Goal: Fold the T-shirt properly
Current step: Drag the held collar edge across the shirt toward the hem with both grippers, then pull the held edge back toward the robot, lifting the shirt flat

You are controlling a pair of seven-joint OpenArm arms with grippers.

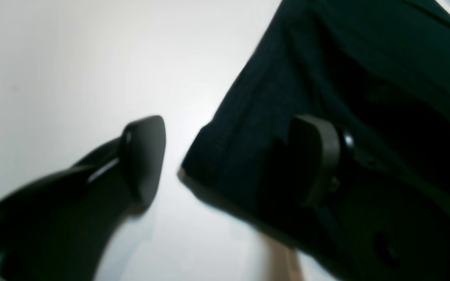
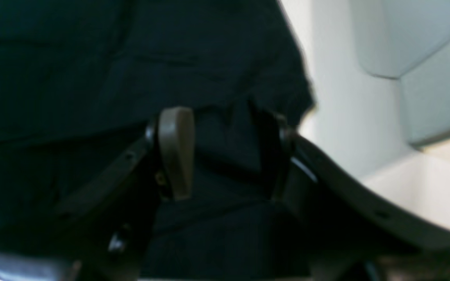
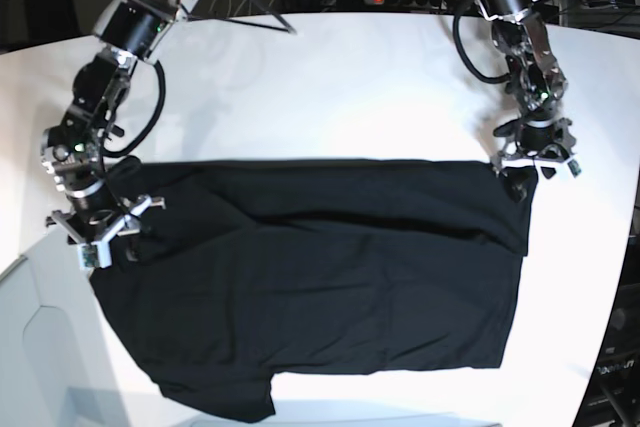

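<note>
The T-shirt (image 3: 320,277) lies spread flat on the white table (image 3: 350,77), already doubled over once, with a folded edge running across its far side between the two arms. The left end effector (image 1: 229,160) stands released: its jaws are parted, one over bare table and the other over the cloth, with a shirt corner lying between them but not pinched. The right end effector (image 2: 225,152) also reads as released, its jaws apart with dark fabric lying slack in the gap; the blur leaves some doubt. Risk: a jaw that drags on withdrawal would probably pull its corner with it and undo the fold line. Loose cloth between the right jaws could snag and lift the near layer. A sleeve protruding at the near lower edge may bunch in a later fold if not tucked. Count: one T-shirt, two end effectors, one table.
</note>
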